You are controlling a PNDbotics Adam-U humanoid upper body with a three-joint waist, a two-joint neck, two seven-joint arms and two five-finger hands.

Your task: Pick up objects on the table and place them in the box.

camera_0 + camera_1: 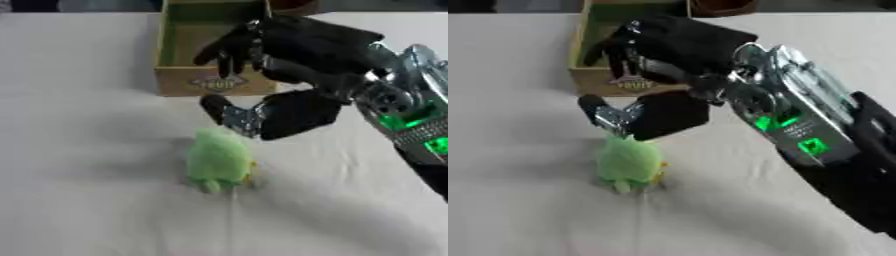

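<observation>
Right hand (293, 75) came in from the right, hovering between box and toy. Fingers (229, 47) spread and hanging relaxed over the box's front wall, thumb (226, 112) reaching down and apart from them, tip just above the toy's far end. Held nothing. Whether thumb touched the plush, impossible to tell. Silver wrist with green lights trailing off to the right edge. Left hand nowhere in either view.

Toy (219, 160), a small green plush with yellowish bits at its right side, lay on the white cloth (79, 200), just beside the hand on the near side, clear of the box. Box (179, 45), tan cardboard with a greenish inside and a label on its front, stood at the far side of the table, near the toy; nothing visible in the part of its inside that showed.

Step in hand, by the look of it: the reach for the toy, grasp not yet made. Next move would call for dropping lower, bringing fingers back over the plush opposite the thumb, closing round its body, then lifting over the front wall.
</observation>
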